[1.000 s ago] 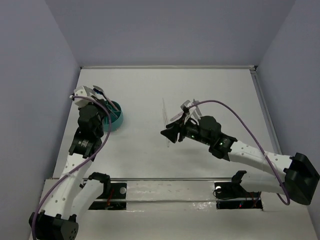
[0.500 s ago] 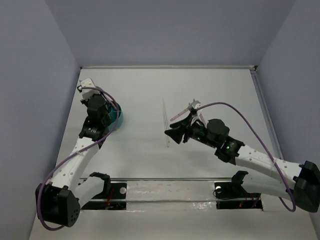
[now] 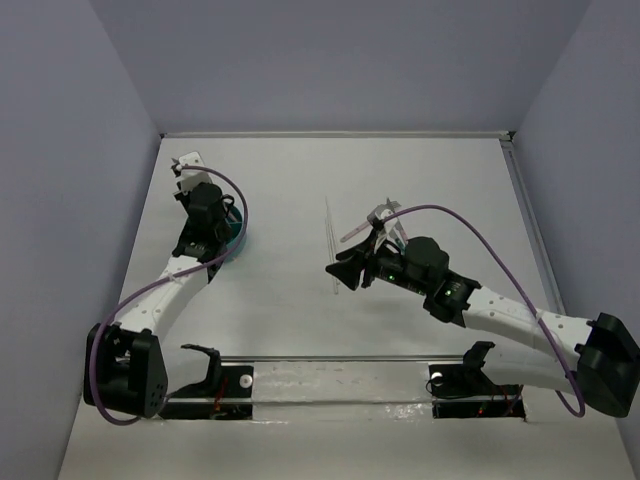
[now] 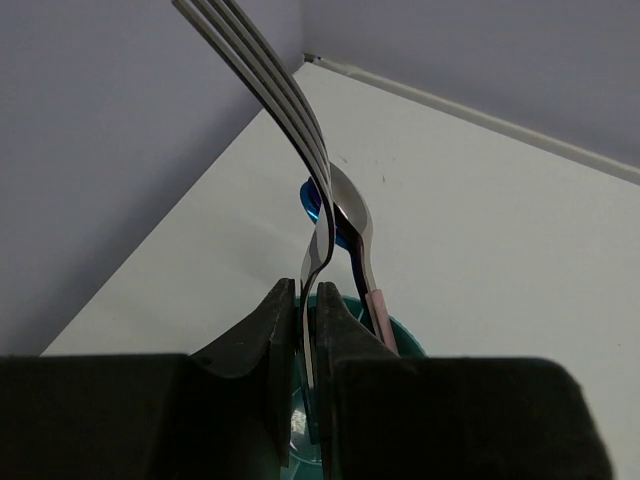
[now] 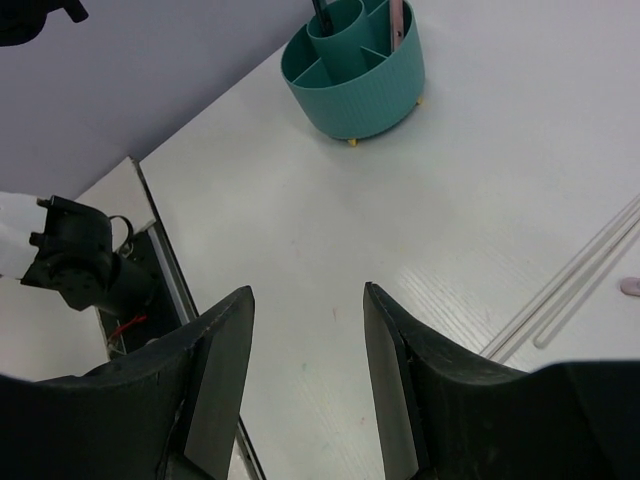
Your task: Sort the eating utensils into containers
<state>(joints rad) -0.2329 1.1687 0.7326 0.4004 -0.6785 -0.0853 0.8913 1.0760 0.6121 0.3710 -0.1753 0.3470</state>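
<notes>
White table (image 3: 430,180), mostly bare. Teal cup (image 5: 360,100) stands at its far left, dividers visible, with my left claw (image 4: 304,295) directly above it. The left claw is closed to a narrow slit and pinches the fork (image 4: 270,90) on the thin neck of its shaft, tines up, lower end inside the cup. My right claw (image 5: 305,330) is spread wide, holds nothing, and hovers over bare table mid-field. Two pale thin sticks (image 5: 575,285) lie flat side by side just to its left. Already in the cup: a silver spoon (image 4: 352,225) and, behind it, a blue spoon (image 4: 312,200). Judgement: the fork is stiff, light, polished metal, so it will likely swivel in a pinch this narrow. The sticks look light and round enough to roll; I would take them mid-length, across the pair, pads low to the surface.
</notes>
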